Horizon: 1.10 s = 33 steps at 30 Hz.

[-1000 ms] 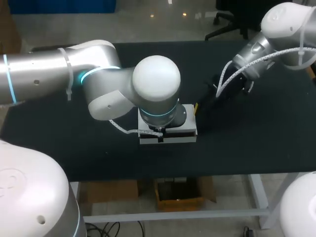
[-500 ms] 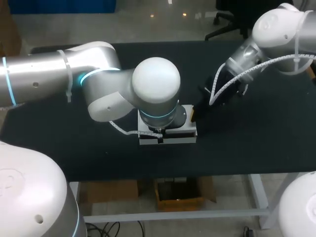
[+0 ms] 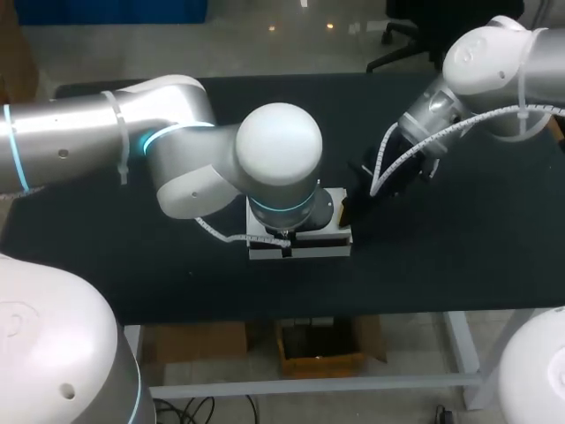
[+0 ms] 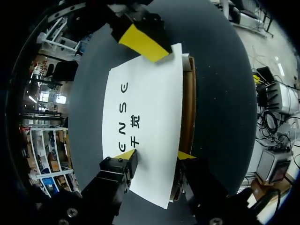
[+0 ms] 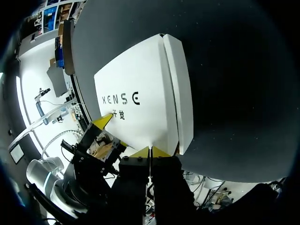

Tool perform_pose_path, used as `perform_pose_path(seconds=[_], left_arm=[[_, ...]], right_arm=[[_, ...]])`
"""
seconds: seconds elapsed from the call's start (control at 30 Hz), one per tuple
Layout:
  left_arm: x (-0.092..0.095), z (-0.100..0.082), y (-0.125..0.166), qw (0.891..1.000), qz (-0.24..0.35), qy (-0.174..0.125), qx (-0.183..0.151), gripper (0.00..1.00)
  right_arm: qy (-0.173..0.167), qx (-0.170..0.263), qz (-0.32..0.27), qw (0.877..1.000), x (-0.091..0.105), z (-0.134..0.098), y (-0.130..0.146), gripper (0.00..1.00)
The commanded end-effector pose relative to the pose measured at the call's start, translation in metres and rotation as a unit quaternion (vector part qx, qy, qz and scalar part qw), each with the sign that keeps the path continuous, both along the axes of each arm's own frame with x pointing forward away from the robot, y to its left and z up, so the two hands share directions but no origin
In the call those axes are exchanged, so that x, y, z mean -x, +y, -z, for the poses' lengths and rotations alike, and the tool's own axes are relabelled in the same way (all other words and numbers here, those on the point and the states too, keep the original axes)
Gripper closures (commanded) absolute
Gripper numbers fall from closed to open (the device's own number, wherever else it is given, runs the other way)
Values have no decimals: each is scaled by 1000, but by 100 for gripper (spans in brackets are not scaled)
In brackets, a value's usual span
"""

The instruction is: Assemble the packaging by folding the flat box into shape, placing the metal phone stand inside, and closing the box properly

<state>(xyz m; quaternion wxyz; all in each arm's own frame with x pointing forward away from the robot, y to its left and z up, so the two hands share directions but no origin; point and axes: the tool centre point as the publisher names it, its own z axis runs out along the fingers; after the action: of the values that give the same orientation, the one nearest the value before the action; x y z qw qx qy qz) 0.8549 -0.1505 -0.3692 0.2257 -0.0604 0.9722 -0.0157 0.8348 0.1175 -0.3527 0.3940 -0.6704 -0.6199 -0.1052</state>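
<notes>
1. My left pincer (image 4: 155, 155) stood released, tips spread over the box (image 5: 140, 98), one on its white lid (image 4: 140, 93), seemingly to pin it down.
2. My right pincer (image 5: 150, 152) was clenched on nothing, tips together against the box's end, probably to push a flap home.
3. The box lay on the table (image 3: 441, 256), lid up; a brown strip (image 4: 187, 108) showed along one side. The stand was not visible.

White box (image 5: 150, 70), black lettering (image 5: 121, 99); black table (image 3: 459, 256).
</notes>
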Motion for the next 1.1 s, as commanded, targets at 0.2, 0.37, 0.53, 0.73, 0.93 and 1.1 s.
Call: perform_pose_path(seconds=[0.2,0.37,0.53,0.73,0.93,1.1], left_arm=[[3,1,1,1000,-1,-1,0,53],[4,-1,2,1000,0,-1,2,52],[10,-6,8,1000,5,-4,11,50],[23,-18,16,999,14,-23,24,36],[30,-33,27,997,18,-35,62,34],[29,-42,35,994,2,-26,102,64]], right_arm=[[8,-1,-1,1000,-1,7,-2,100],[10,-2,1,1000,-1,9,-2,100],[11,-3,2,1000,-1,10,-2,100],[10,-4,2,1000,-2,10,-1,100],[9,-4,2,1000,-2,9,1,100],[9,-2,3,1000,-2,9,1,100]])
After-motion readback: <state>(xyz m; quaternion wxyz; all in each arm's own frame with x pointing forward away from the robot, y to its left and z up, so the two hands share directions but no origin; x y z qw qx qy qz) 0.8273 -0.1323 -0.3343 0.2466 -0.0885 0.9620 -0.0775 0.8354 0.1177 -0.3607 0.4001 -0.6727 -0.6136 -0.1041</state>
